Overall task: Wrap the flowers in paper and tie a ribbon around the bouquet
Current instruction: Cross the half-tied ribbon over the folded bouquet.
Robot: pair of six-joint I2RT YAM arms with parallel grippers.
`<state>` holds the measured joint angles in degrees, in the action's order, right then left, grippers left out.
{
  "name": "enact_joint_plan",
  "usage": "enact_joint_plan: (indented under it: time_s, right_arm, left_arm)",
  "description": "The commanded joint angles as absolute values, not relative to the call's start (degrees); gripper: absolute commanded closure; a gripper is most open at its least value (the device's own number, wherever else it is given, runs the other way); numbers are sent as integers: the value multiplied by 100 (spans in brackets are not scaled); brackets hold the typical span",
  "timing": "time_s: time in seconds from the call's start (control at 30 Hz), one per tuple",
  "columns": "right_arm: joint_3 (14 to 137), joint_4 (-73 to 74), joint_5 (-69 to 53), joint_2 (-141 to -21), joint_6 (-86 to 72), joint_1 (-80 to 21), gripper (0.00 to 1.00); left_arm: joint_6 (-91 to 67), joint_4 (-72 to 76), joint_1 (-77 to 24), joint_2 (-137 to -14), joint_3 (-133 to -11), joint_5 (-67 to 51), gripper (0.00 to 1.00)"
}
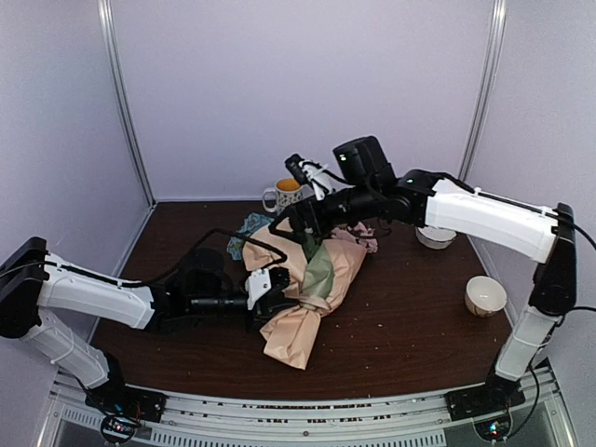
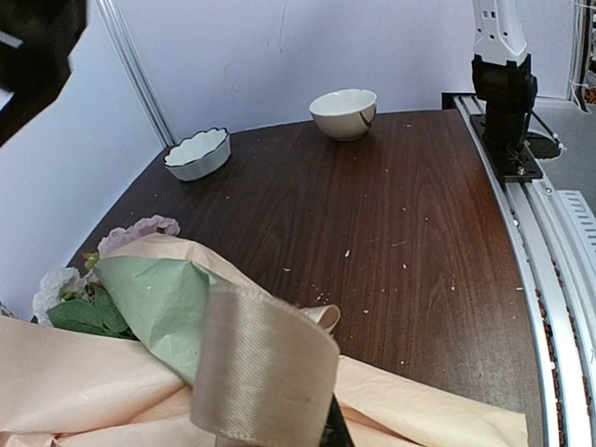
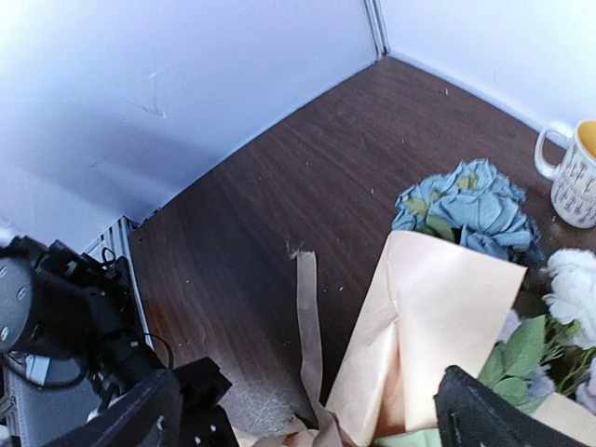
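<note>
Pale lavender walls (image 1: 279, 84) are closing in a dark wooden desk (image 1: 419, 326), and you are working at its middle.

Your left gripper (image 1: 270, 300) is reaching in from the left and clenching the ribbon (image 2: 265, 372), a wide beige band that is curling up in a loop right at its fingers. The bouquet (image 1: 312, 298) is lying on the desk directly against this gripper. Its narrow twisted end is pointing back toward the arm bases and its open end is pointing away. Under and in front of the gripper its peach paper (image 2: 74, 372) is spreading out. A green sheet (image 2: 158, 298) is folding out just beyond the ribbon, and pink and white flowers (image 2: 140, 231) are peeking out further ahead to the left.

Your right gripper (image 3: 312, 396) is hanging released just above the bouquet, jaws spread wide with nothing between them. A peach fold is standing up directly below it. A loose ribbon tail is trailing over the desk ahead of it, on your left arm's side. A blue hydrangea (image 3: 470, 205) and a white rose (image 3: 573, 279) are showing ahead on the other side. A mug (image 3: 573, 177) is sitting beyond the hydrangea, near it but apart.

Two white bowls are sitting well beyond the left gripper, apart from the paper: a scalloped bowl (image 2: 197, 154) and a round bowl (image 2: 343, 112). Crumbs are dotting the desk between them and the bouquet.
</note>
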<state>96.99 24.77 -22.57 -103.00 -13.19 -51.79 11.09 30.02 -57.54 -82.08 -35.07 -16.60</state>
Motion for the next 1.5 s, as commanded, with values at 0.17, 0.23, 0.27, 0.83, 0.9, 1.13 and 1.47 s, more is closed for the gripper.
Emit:
enact_joint_plan:
  time_s: [0.17,0.23,0.27,0.83,0.9,1.13,1.47]
  right_arm:
    - [6092,-392,-4200,-8193,1,-5021,20]
    - [5910,-514,-4238,-8254,112,-5091,21]
    - [5928,-477,-4224,-8317,166,-5130,21]
    - [5953,-690,-4401,-8766,-85,-5296,100]
    - [5921,-683,-4288,-8719,-98,-5260,100]
    - [5962,-626,-3996,-8811,-221,-5174,100]
    - [5959,-666,-4013,-8882,-270,-5170,100]
  left_arm:
    - [761,3505,-5613,-8132,-3519,-1860,100]
    - [740,3529,-5599,-8149,-3517,-1856,100]
    - [731,3533,-5599,-8162,-3520,-1845,100]
    - [712,3315,-5590,-8203,-3641,-1842,100]
    - [635,3218,-5590,-8165,-3666,-1721,95]
    - [-261,2536,-5373,-7531,-3636,-1435,30]
    - [-2289,200,-3805,-6563,-3568,355,25]
